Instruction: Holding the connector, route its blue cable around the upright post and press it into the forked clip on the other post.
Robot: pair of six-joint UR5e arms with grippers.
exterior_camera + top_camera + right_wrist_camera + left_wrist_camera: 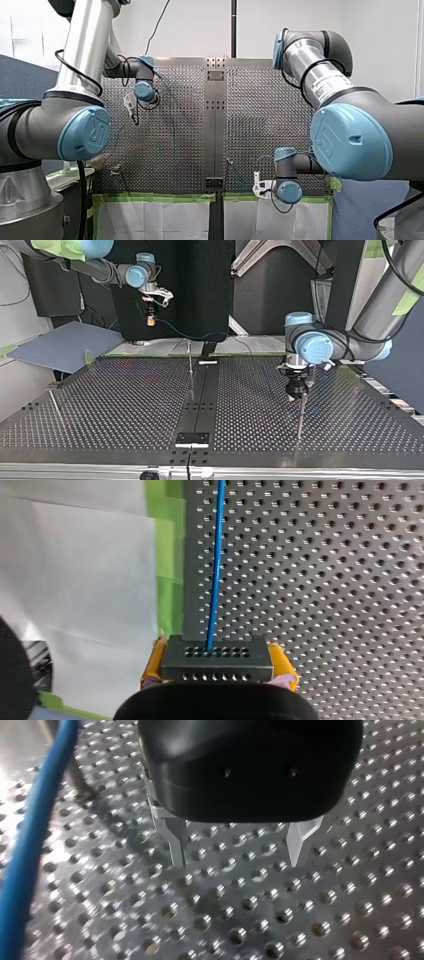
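Right end effector (217,674) is clamping the dark, hole-studded block connector (216,656) between yellow pads (151,664), raised off the perforated metal desk (330,580) so the thin blue cable (216,565) is trailing free, presumably for routing. Left end effector (238,861) is hovering released beside it.

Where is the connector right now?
The connector is clamped between my right arm's yellow-padded fingers, held above the table's far edge at the top view's left, its blue cable trailing away.
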